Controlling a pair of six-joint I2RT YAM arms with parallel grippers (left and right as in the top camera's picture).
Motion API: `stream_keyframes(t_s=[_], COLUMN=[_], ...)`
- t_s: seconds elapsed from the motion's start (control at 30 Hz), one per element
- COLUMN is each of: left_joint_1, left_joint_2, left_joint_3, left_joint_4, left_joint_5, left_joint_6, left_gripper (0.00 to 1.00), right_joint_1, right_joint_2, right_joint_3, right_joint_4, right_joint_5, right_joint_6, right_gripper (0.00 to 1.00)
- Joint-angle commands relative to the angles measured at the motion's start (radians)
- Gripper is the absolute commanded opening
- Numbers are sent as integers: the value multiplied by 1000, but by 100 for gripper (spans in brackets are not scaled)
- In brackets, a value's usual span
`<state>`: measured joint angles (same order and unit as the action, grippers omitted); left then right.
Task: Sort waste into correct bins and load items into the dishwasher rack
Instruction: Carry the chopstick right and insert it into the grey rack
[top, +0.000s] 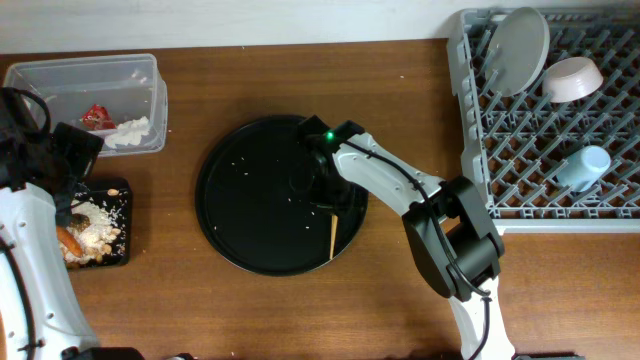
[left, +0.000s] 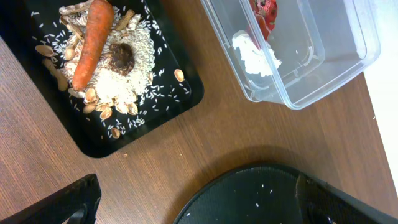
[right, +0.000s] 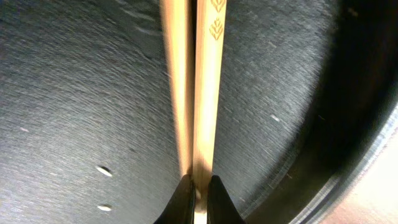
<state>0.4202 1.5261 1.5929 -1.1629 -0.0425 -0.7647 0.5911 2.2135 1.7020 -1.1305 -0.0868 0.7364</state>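
My right gripper (right: 199, 186) is shut on one wooden chopstick (right: 198, 87) over the round black tray (top: 240, 215); one chopstick tip (top: 332, 238) shows below the arm. The plate (top: 522, 48), the pinkish-white bowl (top: 573, 79) and the light-blue cup (top: 587, 166) stand in the grey rack (top: 480, 160). The clear tub (top: 140, 75) holds the red wrapper (top: 97, 116) and white tissue (top: 128, 132). The shallow black tray (left: 168, 102) holds rice crumbs (left: 124, 81), the carrot (left: 93, 40) and a brown lump (left: 121, 57). My left gripper (left: 193, 202) is open and empty above the table beside that tray.
Loose rice grains (top: 245, 160) lie scattered on the round black tray. Nut-like bits (left: 99, 109) lie round the rice. Bare wood table lies between the trays and along the front edge (top: 300, 320).
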Motion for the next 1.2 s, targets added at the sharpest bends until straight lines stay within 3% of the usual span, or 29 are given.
stream_keyframes(t_s=[0.0, 0.33, 0.57, 0.73, 0.9, 1.17], left_joint_1=[2, 2, 2, 2, 2, 2], left_joint_2=[2, 1, 2, 1, 1, 1], left_joint_3=[-3, -3, -3, -3, -3, -3], left_joint_4=[-1, -1, -2, -1, -1, -1], left_joint_5=[-14, -14, -14, -14, -14, -14], left_joint_6=[-9, -9, -9, -9, -9, -8], left_gripper=[99, 99, 99, 99, 99, 99], right_joint_1=[-26, -100, -338, -541, -720, -795], right_joint_2=[-8, -10, -11, -11, -7, 27], right_joint_3=[69, 329, 676, 723, 723, 720], right_joint_4=[-56, -200, -374, -328, -203, -110], right_joint_5=[1, -21, 10, 13, 8, -37], right_joint_6=[-7, -212, -489, -664, -688, -911], right_gripper=[4, 4, 4, 4, 4, 4])
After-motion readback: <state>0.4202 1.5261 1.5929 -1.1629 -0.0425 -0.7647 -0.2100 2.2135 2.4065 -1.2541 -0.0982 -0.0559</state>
